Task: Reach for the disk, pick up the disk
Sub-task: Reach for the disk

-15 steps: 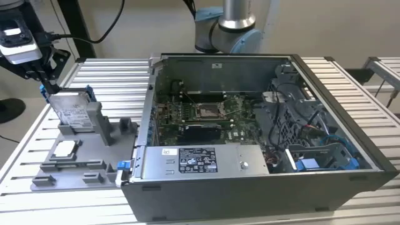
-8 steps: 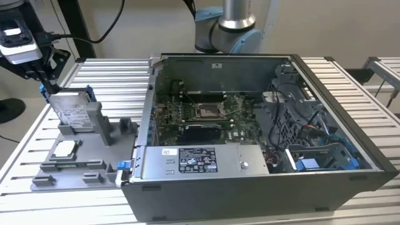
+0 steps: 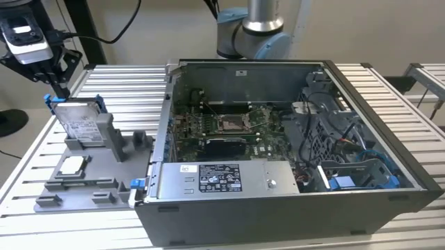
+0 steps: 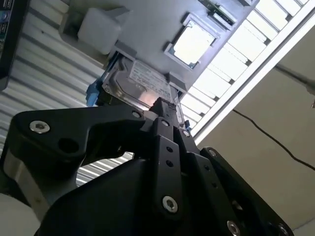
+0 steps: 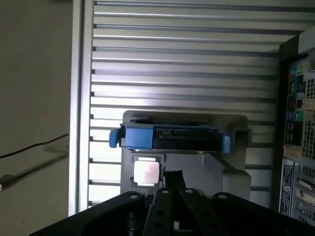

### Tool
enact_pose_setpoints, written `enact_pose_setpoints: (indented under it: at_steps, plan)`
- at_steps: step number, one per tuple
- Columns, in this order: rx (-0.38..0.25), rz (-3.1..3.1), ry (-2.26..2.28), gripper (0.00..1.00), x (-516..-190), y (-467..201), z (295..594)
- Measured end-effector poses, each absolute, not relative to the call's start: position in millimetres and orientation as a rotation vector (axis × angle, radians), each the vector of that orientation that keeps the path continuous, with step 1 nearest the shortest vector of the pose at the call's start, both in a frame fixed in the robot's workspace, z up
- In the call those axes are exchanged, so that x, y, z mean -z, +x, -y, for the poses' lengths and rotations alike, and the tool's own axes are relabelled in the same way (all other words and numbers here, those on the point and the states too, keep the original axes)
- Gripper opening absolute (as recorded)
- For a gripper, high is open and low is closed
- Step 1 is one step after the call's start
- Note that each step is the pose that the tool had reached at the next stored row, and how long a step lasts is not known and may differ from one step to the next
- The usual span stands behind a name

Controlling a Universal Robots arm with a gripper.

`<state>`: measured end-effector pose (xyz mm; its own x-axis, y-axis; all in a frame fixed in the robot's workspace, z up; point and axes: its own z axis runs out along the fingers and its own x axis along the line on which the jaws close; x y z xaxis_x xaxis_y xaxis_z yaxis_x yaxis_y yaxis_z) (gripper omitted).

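Note:
The disk (image 3: 78,122) is a silver-grey drive with a white label and a blue frame. It stands on edge, leaning in a slot of the grey holder (image 3: 104,174) at the exterior view's left. My gripper (image 3: 61,91) hangs just above its upper blue corner, apart from it, and its fingers look shut with nothing between them. In the second wrist view the disk (image 4: 142,86) lies just beyond my gripper (image 4: 165,105). In the first wrist view the disk (image 5: 170,136) shows edge-on, past my gripper (image 5: 172,175).
A small square silver chip (image 3: 73,165) lies in the holder in front of the disk. An open computer case (image 3: 278,208) with a labelled grey box (image 3: 222,179) stands close on the exterior view's right. All rest on a slatted metal table (image 3: 125,88).

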<state>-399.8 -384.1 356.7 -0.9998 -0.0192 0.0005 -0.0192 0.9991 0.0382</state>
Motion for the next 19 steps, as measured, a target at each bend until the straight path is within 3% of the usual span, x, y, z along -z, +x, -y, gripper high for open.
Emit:
enact_pose_setpoints:
  at_steps: [6,19]
  plan:
    - [0.06,3.14,0.031,0.0,-356,-409,365]
    - [0.06,3.14,0.035,0.0,-355,-428,364]
